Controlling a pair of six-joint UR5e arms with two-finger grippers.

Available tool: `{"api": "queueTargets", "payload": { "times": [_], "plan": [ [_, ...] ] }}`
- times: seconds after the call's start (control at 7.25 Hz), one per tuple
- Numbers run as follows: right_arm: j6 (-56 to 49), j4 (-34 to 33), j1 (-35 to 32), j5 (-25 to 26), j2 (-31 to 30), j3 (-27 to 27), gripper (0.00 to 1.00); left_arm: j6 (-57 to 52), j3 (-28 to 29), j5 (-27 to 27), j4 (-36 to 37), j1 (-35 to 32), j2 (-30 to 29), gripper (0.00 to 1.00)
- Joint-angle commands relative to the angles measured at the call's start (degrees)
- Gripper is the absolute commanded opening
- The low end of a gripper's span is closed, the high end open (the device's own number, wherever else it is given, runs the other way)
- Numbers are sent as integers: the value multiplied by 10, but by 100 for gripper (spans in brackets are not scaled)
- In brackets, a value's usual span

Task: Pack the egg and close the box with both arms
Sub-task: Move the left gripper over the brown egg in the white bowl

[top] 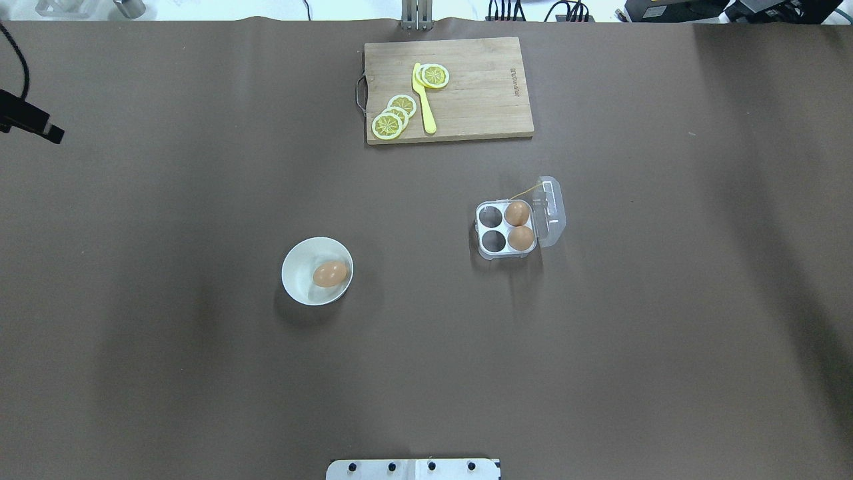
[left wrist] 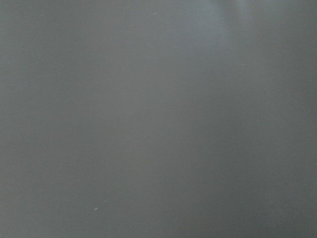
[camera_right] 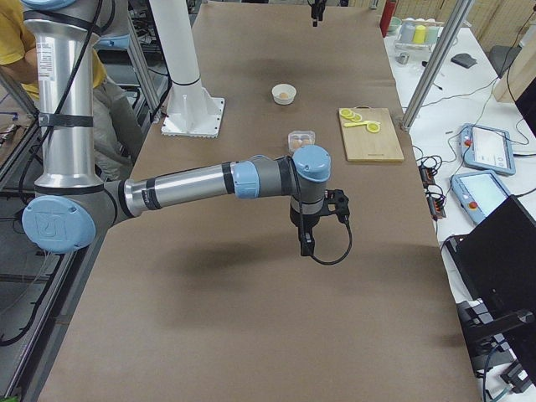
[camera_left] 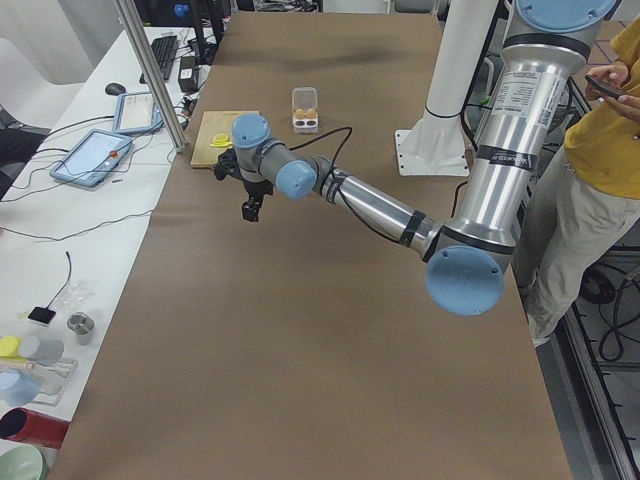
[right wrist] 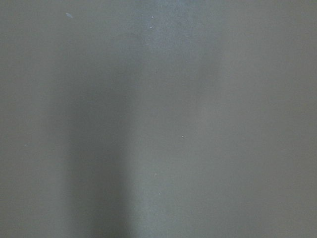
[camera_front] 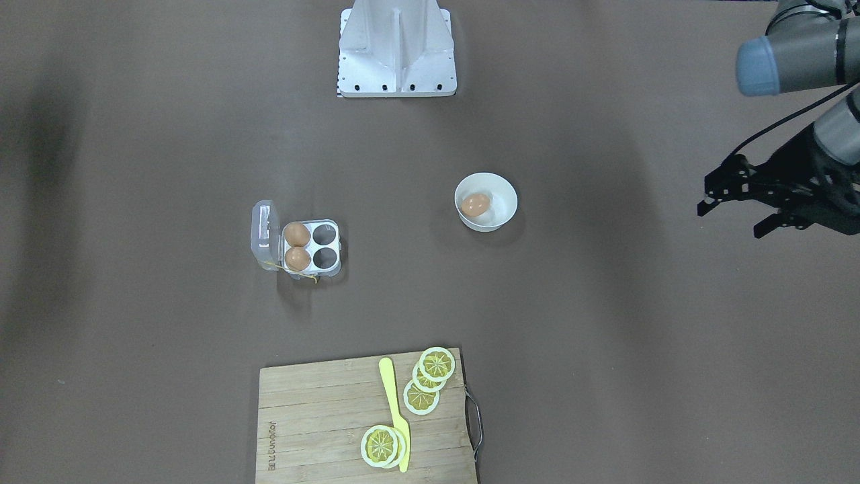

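Open-jawed, the left end effector (camera_front: pixel 727 224) hangs above bare table (camera_front: pixel 605 349) at the robot's far left, its two black fingers spread apart and holding nothing. The right end effector (camera_right: pixel 306 243) points down over the table on the robot's right, well apart from everything; it appears only in the right side view, and its jaws are apart.

The egg (camera_front: pixel 476 205) lies on its side in a round white bowl (camera_front: pixel 505 202), left of the robot's centre. The box (camera_front: pixel 312 247) stands on the table to the robot's right of the bowl, well apart from it, with its clear lid (camera_front: pixel 264 235) swung back on the side away from the bowl. Two more eggs (camera_front: pixel 296 247) fill the two cells next to the lid; the two cells nearer the bowl are empty. A thin yellow string (camera_front: pixel 306 274) trails from the box's far edge.

At the table's far side sits a wooden cutting board (camera_front: pixel 316 417) carrying lemon slices (camera_front: pixel 430 380) and a yellow knife (camera_front: pixel 395 410). The white robot base (camera_front: pixel 396 60) stands at the near side. Both wrist views show only blurred table surface.
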State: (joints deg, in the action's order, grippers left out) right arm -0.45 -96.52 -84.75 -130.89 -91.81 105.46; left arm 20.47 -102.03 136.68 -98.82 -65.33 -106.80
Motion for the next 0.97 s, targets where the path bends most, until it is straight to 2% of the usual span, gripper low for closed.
{"api": "queueTargets", "payload": {
  "times": [0.0,0.28,0.69,0.83],
  "plan": [
    [-3,0,2,5,0,-2,100,31,6,-18,0,97,-77,98],
    [-3,1,4,5,0,-1,100,53,7,-44,0,156,-94,98],
    [-4,2,4,2,-2,-1,100,57,5,-48,0,199,-97,98],
    [-4,2,4,0,-3,0,100,64,5,-64,0,222,-98,97]
  ]
}}
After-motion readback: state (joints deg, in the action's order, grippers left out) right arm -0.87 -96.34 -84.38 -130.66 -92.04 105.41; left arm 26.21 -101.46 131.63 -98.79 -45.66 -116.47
